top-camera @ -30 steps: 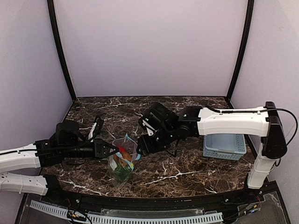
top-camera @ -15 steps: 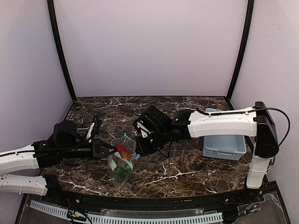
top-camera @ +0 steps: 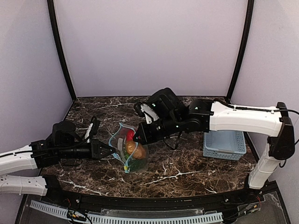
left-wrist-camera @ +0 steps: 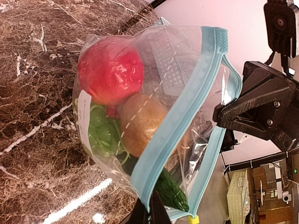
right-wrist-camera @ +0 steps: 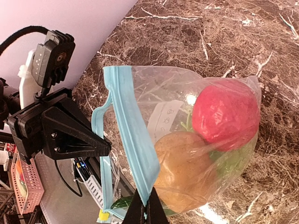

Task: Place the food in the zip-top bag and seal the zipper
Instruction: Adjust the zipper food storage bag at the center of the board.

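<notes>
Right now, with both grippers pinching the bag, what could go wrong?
The zipper gapes open, so the red fruit could roll out if the bag tips. The left gripper and right gripper each pinch only one thin lip, so the loaded bag might slip free.

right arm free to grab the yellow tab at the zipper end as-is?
Probably not. The right gripper is shut on the zipper, the left gripper on the opposite lip. The yellow tab sits close by, but reaching it means letting go.
</notes>
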You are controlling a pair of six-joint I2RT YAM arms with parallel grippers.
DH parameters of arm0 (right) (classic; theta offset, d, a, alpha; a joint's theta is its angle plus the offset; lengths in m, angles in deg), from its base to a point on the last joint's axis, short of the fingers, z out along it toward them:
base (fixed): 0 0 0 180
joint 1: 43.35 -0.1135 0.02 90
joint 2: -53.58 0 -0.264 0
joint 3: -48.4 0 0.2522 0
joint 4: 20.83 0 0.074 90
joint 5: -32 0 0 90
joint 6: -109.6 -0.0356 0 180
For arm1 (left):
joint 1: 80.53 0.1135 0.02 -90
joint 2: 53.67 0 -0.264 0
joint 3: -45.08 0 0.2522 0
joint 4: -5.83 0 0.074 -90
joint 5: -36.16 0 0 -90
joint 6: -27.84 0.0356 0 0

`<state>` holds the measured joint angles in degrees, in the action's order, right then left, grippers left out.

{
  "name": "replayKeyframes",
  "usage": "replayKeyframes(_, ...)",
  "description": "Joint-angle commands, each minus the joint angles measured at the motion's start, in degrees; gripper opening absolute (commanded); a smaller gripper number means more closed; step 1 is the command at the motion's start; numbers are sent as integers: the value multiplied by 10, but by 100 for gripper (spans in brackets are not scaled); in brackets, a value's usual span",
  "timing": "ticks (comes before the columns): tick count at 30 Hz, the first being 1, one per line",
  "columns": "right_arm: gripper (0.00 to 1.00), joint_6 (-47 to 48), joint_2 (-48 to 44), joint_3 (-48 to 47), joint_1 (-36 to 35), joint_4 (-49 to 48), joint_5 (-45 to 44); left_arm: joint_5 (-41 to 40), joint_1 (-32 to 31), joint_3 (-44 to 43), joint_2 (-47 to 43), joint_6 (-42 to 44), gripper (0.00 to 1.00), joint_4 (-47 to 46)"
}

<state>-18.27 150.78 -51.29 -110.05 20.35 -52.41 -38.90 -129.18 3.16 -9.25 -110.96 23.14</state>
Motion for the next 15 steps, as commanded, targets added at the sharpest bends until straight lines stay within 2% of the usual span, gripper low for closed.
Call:
replayKeyframes(1,0,-14,13,0,-9,-15,5,-1,2,-5,9,-5,1,-4)
replayKeyframes(10,0,-23,38,-5,-16,-35,-2,-6,3,4,24,-11,1,-3)
replayKeyframes(12,14,-24,35,-3,-16,-33,-13,-8,3,8,20,-12,1,1)
replayKeyframes(14,34,-21,23,2,-15,-25,-30,-11,2,14,10,-13,1,5)
replayKeyframes(15,47,-18,14,5,-16,-19,-43,-12,2,16,8,-14,1,6)
